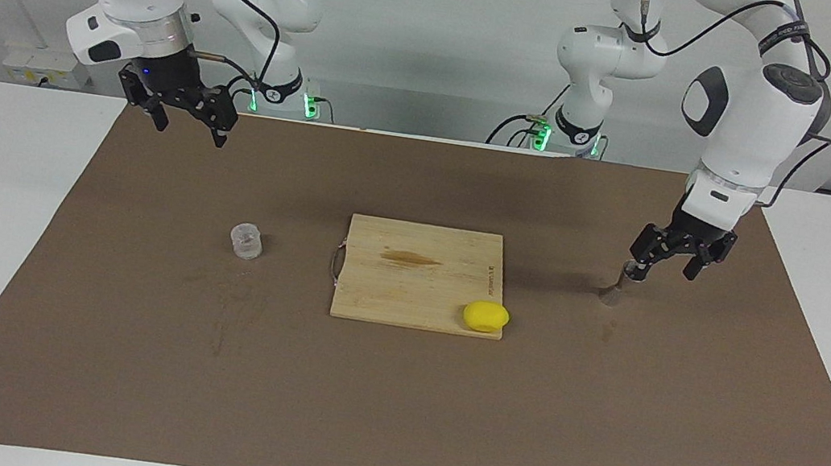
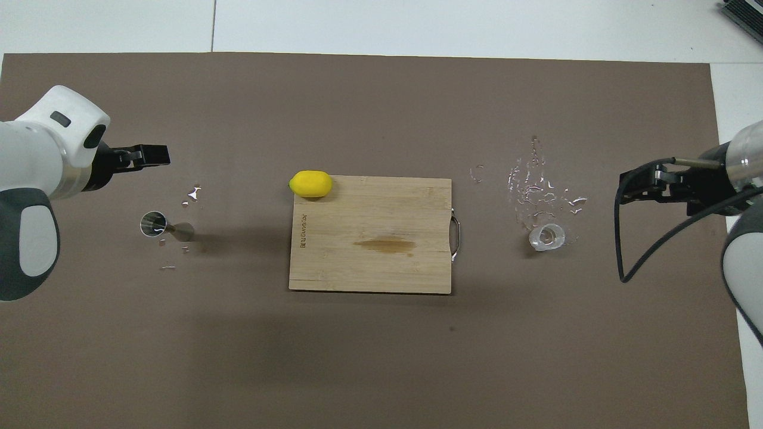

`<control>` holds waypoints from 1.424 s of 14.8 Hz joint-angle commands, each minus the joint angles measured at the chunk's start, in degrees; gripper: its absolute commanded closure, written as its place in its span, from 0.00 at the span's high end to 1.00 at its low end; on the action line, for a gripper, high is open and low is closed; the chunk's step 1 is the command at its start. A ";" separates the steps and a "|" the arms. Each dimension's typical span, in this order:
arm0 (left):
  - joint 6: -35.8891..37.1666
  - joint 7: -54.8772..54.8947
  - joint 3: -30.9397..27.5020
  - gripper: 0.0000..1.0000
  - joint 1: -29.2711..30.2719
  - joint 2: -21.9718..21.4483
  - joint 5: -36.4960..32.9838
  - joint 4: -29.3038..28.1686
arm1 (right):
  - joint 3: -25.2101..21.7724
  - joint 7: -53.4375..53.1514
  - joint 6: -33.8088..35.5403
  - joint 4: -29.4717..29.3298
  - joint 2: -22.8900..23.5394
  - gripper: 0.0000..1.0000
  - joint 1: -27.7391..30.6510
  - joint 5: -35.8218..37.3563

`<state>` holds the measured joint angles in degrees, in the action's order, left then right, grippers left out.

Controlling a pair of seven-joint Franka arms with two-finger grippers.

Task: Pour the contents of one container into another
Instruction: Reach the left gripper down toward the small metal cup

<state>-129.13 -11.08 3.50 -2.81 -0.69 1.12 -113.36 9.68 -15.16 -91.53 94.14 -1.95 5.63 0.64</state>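
The clear cup [image 1: 246, 239] [image 2: 547, 236] stands upright on the brown mat toward the right arm's end, beside the wooden board. The metal jigger [image 1: 613, 290] [image 2: 160, 225] stands upright on the mat toward the left arm's end. My left gripper [image 1: 662, 272] [image 2: 149, 156] is raised over the mat, off to one side of the jigger, open and holding nothing. My right gripper [image 1: 190, 130] [image 2: 626, 187] is raised over the mat, well apart from the cup. It is open and holds nothing.
A wooden board [image 1: 418, 274] [image 2: 369, 235] with a metal handle lies mid-mat. A yellow lemon [image 1: 485, 316] [image 2: 310, 183] sits on its corner toward the left arm's end. Spilled drops [image 2: 539, 182] glisten on the mat [image 1: 391, 408] near the cup, and a few by the jigger.
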 commanded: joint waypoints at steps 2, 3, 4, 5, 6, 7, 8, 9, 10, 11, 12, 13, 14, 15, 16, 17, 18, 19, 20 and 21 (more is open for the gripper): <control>-0.69 -1.14 -0.59 1.00 -3.42 -0.72 0.37 -1.33 | 0.25 1.44 0.12 1.31 -1.39 1.00 0.88 -1.43; 1.93 -1.40 -0.59 1.00 -3.60 -0.81 0.37 -0.99 | 0.25 1.44 0.12 1.31 -1.39 1.00 0.79 -1.43; 7.00 -1.23 -0.59 1.00 -4.04 -1.15 0.37 -0.90 | 0.25 1.44 0.12 1.31 -1.39 1.00 0.79 -1.43; 10.10 -1.40 -0.59 1.00 -5.35 -1.51 0.37 -0.90 | 0.25 1.44 0.12 1.31 -1.39 1.00 0.88 -1.43; 12.13 -1.32 -0.59 1.00 -6.58 -1.86 0.37 -1.24 | 0.25 1.44 0.12 1.31 -1.39 1.00 0.79 -1.43; 13.11 -1.32 -0.51 1.00 -7.46 -2.04 0.37 -1.16 | 0.25 1.44 0.12 1.31 -1.48 1.00 0.79 -1.43; 13.20 -0.88 -0.51 1.00 -8.69 -2.04 0.37 -1.16 | 0.25 1.44 0.12 1.31 -1.39 1.00 0.79 -1.43; 13.38 -0.88 -0.51 1.00 -9.49 -1.95 0.37 -1.07 | 0.25 1.44 0.12 1.31 -1.39 1.00 0.88 -1.43; 13.47 -0.96 -0.51 1.00 -9.84 -1.95 0.37 -0.98 | 0.25 1.44 0.12 1.31 -1.39 1.00 0.79 -1.43; 14.08 -1.40 -0.59 1.00 -10.28 -1.95 0.37 -0.81 | 0.25 1.44 0.12 1.31 -1.39 1.00 0.79 -1.43; 15.47 -1.40 -0.59 1.00 -10.29 -1.86 0.37 -0.37 | 0.25 1.44 0.12 1.31 -1.39 1.00 0.79 -1.43; 15.40 -1.14 -0.59 1.00 -9.76 -1.60 0.46 0.24 | 0.25 1.44 0.12 1.31 -1.39 1.00 0.88 -1.43; 15.40 -0.27 -0.68 1.00 -9.41 -1.51 1.68 0.60 | 0.25 1.44 0.12 1.40 -1.39 1.00 0.88 -1.43; 14.97 0.61 -0.68 1.00 -8.36 -1.42 5.35 0.60 | 0.25 1.44 0.12 1.31 -1.39 1.00 0.79 -1.43; 14.96 3.57 -0.68 1.00 -6.87 -1.42 9.73 0.60 | 0.25 1.44 0.12 1.31 -1.39 1.00 0.88 -1.43; 15.05 8.65 -0.68 1.00 -5.64 -1.51 12.48 0.42 | 0.25 1.44 0.12 1.31 -1.39 1.00 0.79 -1.43; 15.05 13.84 -0.68 1.00 -4.67 -1.51 14.07 0.42 | 0.25 1.44 0.12 1.31 -1.39 1.00 0.88 -1.43; 15.05 18.76 -0.68 1.00 -3.96 -1.68 15.65 0.16 | 0.25 1.44 0.12 1.40 -1.39 1.00 0.79 -1.43; 14.79 23.42 -0.68 1.00 -3.17 -1.69 16.80 -0.01 | 0.25 1.44 0.12 1.31 -1.39 1.00 0.88 -1.43; 14.52 27.73 -0.68 1.00 -2.30 -1.51 17.68 0.07 | 0.25 1.44 0.12 1.40 -1.39 1.00 0.88 -1.43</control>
<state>-115.10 8.55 2.62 -6.78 -1.42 16.31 -112.85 9.68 -15.16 -91.53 94.15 -1.95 5.63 0.64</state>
